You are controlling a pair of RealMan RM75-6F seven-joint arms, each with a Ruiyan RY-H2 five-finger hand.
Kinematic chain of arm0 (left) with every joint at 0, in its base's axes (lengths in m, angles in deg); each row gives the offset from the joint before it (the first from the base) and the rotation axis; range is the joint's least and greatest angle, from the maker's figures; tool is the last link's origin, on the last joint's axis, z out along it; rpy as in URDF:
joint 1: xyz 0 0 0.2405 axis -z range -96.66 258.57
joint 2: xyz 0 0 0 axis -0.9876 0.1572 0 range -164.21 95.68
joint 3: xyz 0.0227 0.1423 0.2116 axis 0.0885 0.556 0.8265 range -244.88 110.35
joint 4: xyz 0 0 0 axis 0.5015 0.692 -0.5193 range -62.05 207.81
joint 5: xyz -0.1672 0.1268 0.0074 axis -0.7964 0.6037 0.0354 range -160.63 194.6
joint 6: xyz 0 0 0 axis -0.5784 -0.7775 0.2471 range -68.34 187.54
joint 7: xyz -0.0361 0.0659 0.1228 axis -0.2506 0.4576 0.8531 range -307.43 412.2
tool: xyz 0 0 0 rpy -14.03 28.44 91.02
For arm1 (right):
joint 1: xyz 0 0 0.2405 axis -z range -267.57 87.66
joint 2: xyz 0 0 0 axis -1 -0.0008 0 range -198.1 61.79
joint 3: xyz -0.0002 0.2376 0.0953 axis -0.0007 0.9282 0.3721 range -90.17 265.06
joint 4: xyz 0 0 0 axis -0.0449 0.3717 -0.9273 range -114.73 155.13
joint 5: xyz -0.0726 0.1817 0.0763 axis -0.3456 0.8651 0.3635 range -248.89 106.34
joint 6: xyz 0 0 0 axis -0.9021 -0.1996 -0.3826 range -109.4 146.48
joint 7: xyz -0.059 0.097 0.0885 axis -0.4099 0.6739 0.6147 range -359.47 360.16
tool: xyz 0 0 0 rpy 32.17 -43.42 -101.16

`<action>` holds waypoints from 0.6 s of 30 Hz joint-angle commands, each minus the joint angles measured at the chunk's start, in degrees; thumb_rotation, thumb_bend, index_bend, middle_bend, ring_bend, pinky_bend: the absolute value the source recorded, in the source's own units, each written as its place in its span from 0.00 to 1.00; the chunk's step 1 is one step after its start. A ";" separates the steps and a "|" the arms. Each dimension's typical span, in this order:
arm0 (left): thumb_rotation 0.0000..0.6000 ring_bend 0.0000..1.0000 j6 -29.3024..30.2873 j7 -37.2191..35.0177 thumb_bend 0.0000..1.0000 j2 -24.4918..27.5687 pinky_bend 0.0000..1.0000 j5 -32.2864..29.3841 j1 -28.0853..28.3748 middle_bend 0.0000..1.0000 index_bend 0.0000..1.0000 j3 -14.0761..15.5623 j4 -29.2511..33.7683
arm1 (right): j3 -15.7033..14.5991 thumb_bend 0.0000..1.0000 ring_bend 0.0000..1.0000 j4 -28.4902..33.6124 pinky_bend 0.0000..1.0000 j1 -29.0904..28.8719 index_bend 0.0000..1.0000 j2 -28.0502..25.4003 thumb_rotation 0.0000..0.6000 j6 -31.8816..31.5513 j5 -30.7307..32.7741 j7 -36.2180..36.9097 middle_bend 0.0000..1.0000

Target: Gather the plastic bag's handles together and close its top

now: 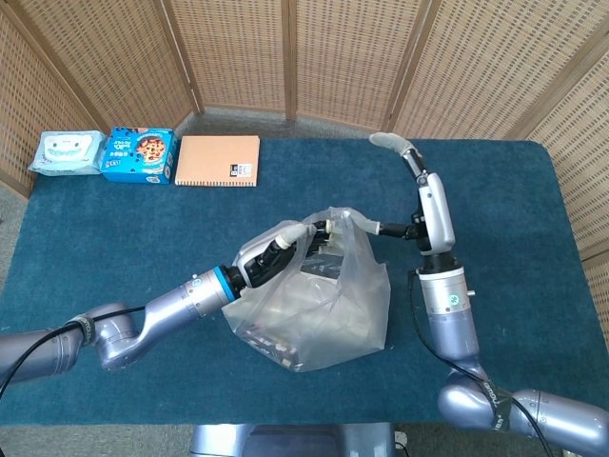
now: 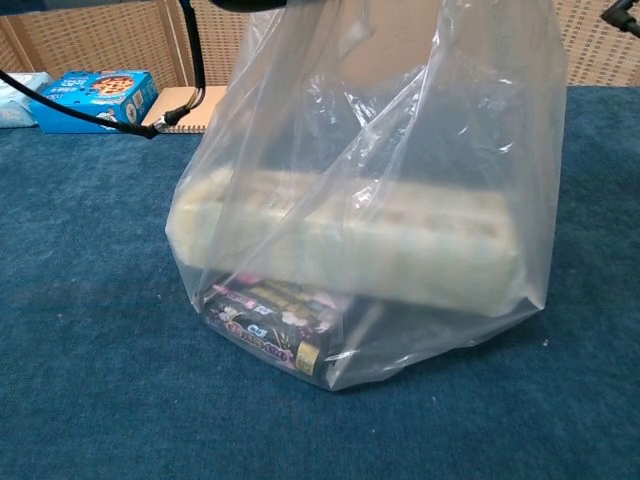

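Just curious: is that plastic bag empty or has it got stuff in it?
Not empty: the plastic bag holds a pale long package above a dark printed packet.

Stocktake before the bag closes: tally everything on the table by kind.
Bags: 1, the plastic bag
Items in it: 2, pale pack, dark packet
Wipes: 1
Cookie box: 1
Notebook: 1
Total: 6
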 commanded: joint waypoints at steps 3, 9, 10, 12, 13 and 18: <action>0.00 0.14 -0.27 -1.96 0.26 -0.60 0.13 1.24 1.08 0.26 0.18 0.06 -0.66 | -0.07 0.07 0.13 -0.50 0.09 -0.94 0.21 0.52 0.91 0.51 0.70 -0.81 0.23; 0.00 0.14 -1.11 -4.00 0.26 -1.19 0.13 2.21 2.64 0.26 0.19 0.51 -1.82 | -0.24 0.07 0.13 -1.57 0.09 -2.27 0.21 1.20 0.91 1.43 1.73 -1.73 0.23; 0.00 0.14 -1.22 -4.25 0.26 -1.28 0.13 2.38 2.88 0.26 0.19 0.66 -2.07 | -0.19 0.07 0.13 -1.70 0.09 -2.47 0.21 1.31 0.91 1.49 1.90 -1.82 0.23; 0.00 0.14 -1.44 -4.70 0.26 -1.54 0.13 2.67 3.31 0.26 0.19 0.93 -2.53 | -0.34 0.07 0.13 -1.77 0.09 -2.69 0.21 1.40 0.91 1.57 1.99 -2.17 0.23; 0.00 0.14 -1.42 -5.16 0.26 -1.70 0.13 2.81 3.55 0.26 0.19 1.02 -2.82 | -0.48 0.07 0.13 -1.86 0.09 -2.83 0.21 1.47 0.91 1.65 2.08 -2.40 0.23; 0.00 0.14 -0.77 -6.88 0.26 -2.28 0.13 2.95 3.95 0.27 0.22 1.17 -3.44 | -0.27 0.07 0.13 -3.07 0.09 -3.64 0.21 1.69 0.91 2.57 3.17 -2.61 0.23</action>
